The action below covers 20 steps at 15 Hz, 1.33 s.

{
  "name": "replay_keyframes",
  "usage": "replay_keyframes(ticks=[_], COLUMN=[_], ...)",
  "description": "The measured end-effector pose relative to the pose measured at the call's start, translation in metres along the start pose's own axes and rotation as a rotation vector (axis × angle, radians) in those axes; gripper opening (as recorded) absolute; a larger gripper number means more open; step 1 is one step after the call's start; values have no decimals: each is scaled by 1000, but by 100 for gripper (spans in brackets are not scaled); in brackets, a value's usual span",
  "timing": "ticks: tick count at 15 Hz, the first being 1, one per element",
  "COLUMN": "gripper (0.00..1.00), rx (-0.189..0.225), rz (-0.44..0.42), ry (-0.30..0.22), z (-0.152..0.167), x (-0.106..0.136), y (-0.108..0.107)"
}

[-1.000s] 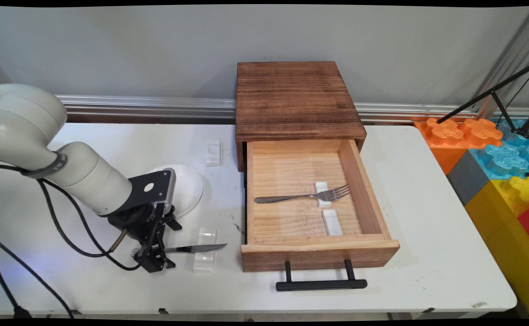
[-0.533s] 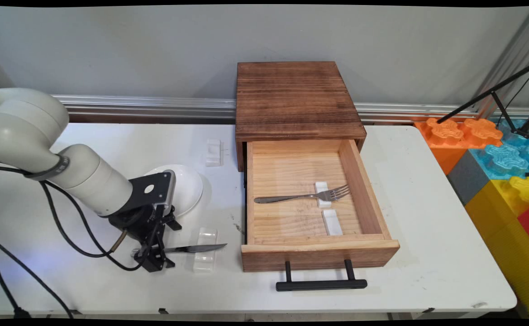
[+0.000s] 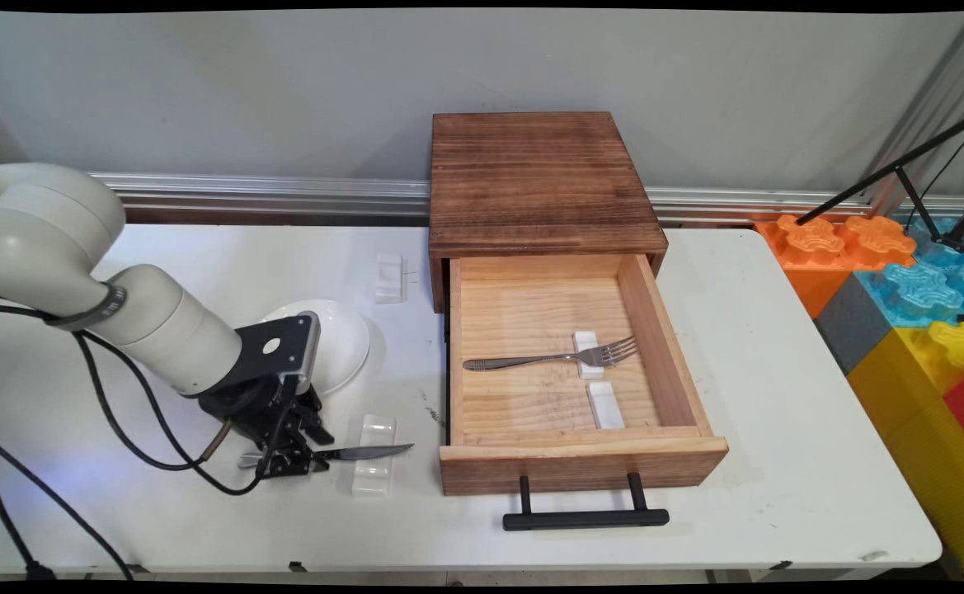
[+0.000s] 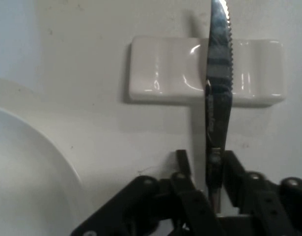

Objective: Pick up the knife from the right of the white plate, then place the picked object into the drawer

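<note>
- white table [image 3: 778,429], wooden drawer box [image 3: 541,177] at the back, its drawer [image 3: 580,462] pulled open toward the near side, black handle [image 3: 585,518] in front
- white plate [image 3: 345,338] left of the drawer, partly behind the arm
- fork [image 3: 552,357] inside drawer, tines on a small white rest [image 3: 587,340]; second rest [image 3: 606,406] lies just nearer
- knife [image 3: 366,452] on table, blade across a clear rest [image 3: 374,474], serrated edge in hand view [image 4: 220,88]
- gripper [image 3: 288,462] down at table, fingers [image 4: 234,172] pinched on knife handle
- another white rest [image 3: 389,277] near box's left side
</note>
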Motion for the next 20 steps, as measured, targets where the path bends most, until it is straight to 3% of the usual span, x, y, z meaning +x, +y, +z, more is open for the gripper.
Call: replay_keyframes(ticks=[10, 20], gripper=[0, 0], rx=[-20, -12], rz=[0, -30], ry=[8, 28], z=[-19, -90], x=[0, 36], y=[2, -8])
